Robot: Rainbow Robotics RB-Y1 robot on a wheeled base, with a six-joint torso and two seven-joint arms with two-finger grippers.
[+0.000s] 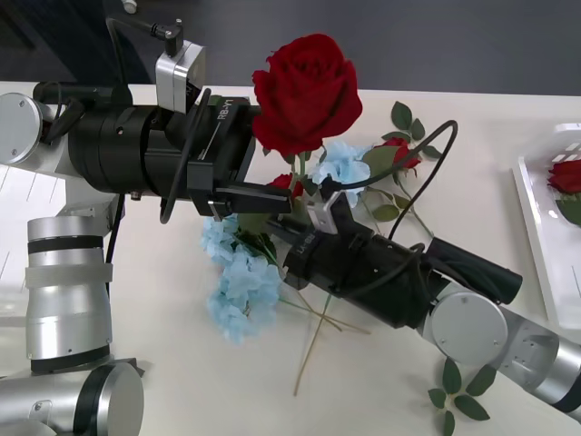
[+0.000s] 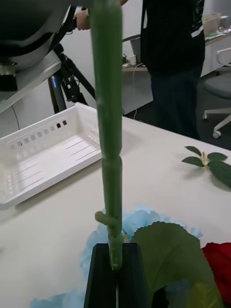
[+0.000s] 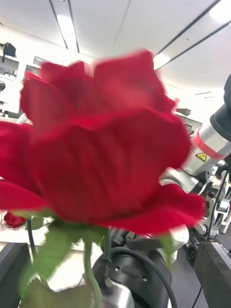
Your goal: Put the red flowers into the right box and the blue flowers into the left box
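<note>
A red flower [image 1: 307,91] is held upright high above the table; my right gripper [image 1: 313,203] [image 2: 115,246] is shut on the lower end of its green stem [image 2: 108,120]. My left gripper [image 1: 265,159] [image 3: 113,274] is open, one black finger on each side, just under the bloom [image 3: 106,159]. On the table lie blue flowers [image 1: 241,282] [image 1: 343,165] and more red flowers [image 1: 404,150] [image 1: 286,184]. The right box [image 1: 545,245] holds one red flower [image 1: 565,175]. The left box [image 2: 43,132] stands empty beyond the blue petals [image 2: 144,219].
Loose leaf sprigs lie near the table's front right [image 1: 458,391] and beside the flower pile [image 2: 209,161]. The two arms cross close together over the middle of the table. Thin bare stems [image 1: 318,336] stick out from under the right arm.
</note>
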